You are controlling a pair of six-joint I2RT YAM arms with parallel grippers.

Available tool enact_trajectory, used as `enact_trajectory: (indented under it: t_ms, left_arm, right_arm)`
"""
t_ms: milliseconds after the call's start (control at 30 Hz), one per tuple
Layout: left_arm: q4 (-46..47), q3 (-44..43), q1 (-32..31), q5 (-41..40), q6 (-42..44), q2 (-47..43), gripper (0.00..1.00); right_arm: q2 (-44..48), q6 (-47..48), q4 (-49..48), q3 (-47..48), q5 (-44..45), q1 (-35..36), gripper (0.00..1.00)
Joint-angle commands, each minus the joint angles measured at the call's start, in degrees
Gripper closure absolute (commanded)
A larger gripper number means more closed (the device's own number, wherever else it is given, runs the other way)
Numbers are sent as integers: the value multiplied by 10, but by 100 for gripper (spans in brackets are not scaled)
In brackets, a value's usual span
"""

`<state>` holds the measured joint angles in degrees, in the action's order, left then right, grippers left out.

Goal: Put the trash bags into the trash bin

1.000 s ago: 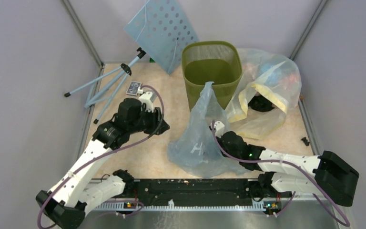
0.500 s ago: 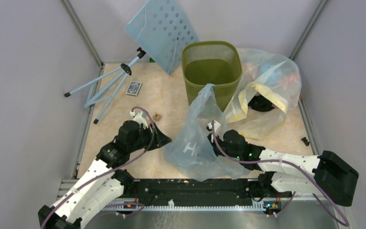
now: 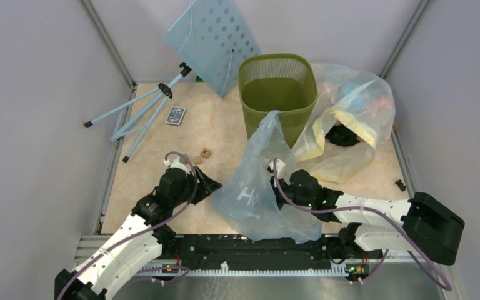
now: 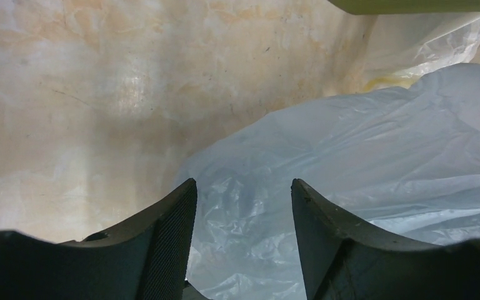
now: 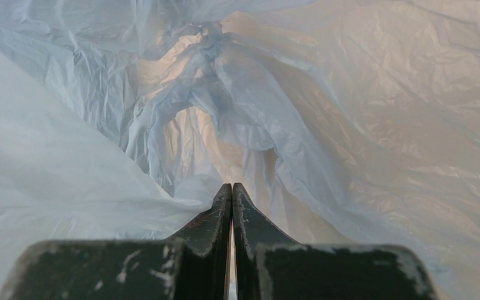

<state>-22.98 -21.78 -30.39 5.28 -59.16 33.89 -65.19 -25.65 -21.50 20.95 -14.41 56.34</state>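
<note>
The thin blue bag (image 3: 253, 187) stands in the middle of the top view. Its pointy tip leans on the front of the green bin (image 3: 256, 122) above it. The right gripper (image 5: 232, 187) has its fingers pressed together, pinching the bag. The left gripper (image 4: 244, 194) is spread wide, with the bag's edge just in front.

White arms (image 3: 120, 245), black joints (image 3: 176, 185), purple cables (image 3: 131, 229).

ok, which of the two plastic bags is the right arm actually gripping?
The pale blue-grey bag with white lettering, mid-table: the right fingers are shut inside its folds. The clear-yellowish bag of colourful contents sits ungripped beside the bin.
</note>
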Motion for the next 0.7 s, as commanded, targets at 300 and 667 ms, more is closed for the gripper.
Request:
enact_trajectory:
  t_ms: [300, 667]
  left_arm:
    - [156, 36, 3, 50, -45, 29, 93]
    - [192, 19, 3, 82, -57, 35, 100]
  right_arm:
    - [-63, -28, -93, 46, -38, -4, 100]
    - [-190, -73, -223, 94, -127, 2, 100]
